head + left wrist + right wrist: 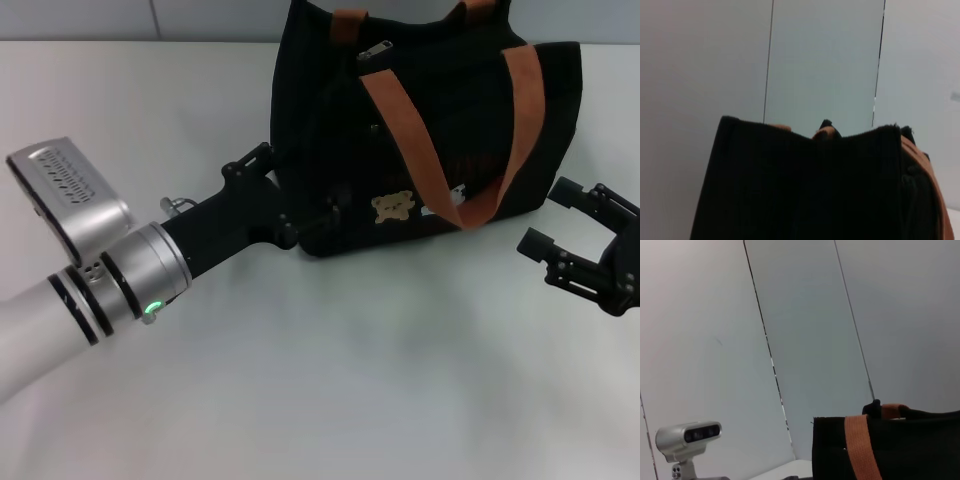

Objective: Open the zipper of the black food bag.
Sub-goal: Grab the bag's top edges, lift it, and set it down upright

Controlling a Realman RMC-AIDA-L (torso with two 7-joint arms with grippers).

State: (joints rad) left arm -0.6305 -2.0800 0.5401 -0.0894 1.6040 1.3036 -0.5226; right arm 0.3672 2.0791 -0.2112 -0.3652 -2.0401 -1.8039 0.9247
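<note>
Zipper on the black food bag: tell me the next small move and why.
Probably close the left gripper on the bag's left end. The right gripper hangs open beside the black food bag, low and apart from it, so nothing holds the pull yet. The left gripper is already against the bag's left end, apparently bracing it; it is still open.

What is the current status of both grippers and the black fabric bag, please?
Left gripper against black fabric food bag, left end. Right gripper open, clear of it. Silver zipper pull untouched.
</note>
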